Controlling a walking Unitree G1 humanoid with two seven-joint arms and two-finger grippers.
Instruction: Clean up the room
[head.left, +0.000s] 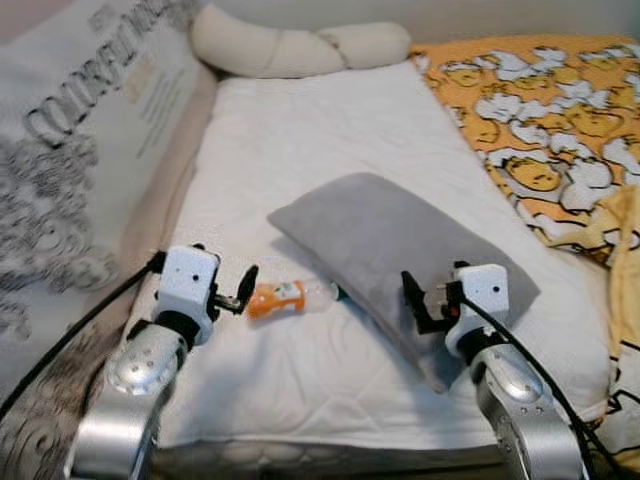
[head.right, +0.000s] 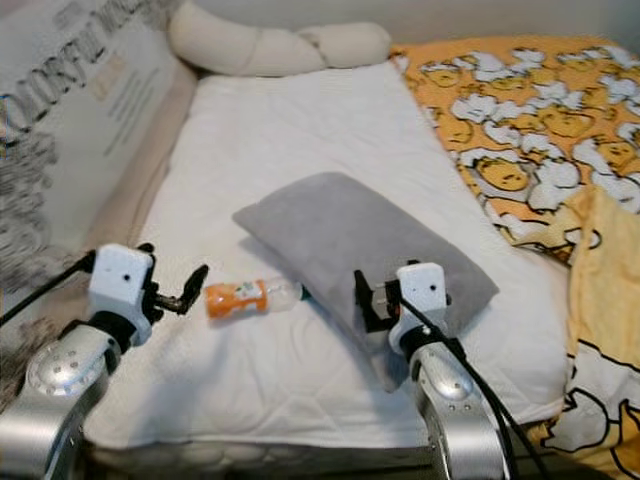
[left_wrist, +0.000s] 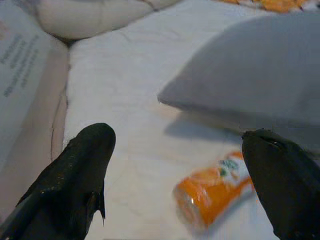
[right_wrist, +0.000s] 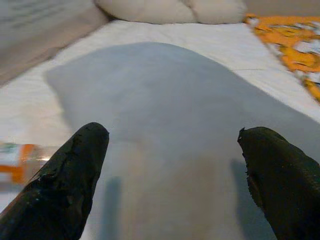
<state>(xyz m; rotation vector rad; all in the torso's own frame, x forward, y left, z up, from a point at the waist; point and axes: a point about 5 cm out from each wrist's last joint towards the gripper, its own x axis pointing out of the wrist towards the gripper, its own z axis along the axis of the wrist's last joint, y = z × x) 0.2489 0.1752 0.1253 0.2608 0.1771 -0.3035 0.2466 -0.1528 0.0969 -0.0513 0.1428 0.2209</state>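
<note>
Left wrist view: spread left gripper (left_wrist: 175, 190) faces the orange bottle (left_wrist: 212, 192) on the white mattress (head.left: 300, 160).
Bottle lies crosswise just beyond it, nearer than the right gripper (head.left: 425, 300), splayed over the grey pillow (head.left: 390, 240).

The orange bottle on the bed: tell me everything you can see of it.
The orange bottle is small, clear plastic with an orange label and an orange end, and it looks glossy. It lies on its side on the white bed cover, its clear end pointing toward the grey pillow and lying right at that pillow's edge. The left gripper sits just beside its orange end with fingers open, not gripping it. The label's print is too blurred to read.
</note>
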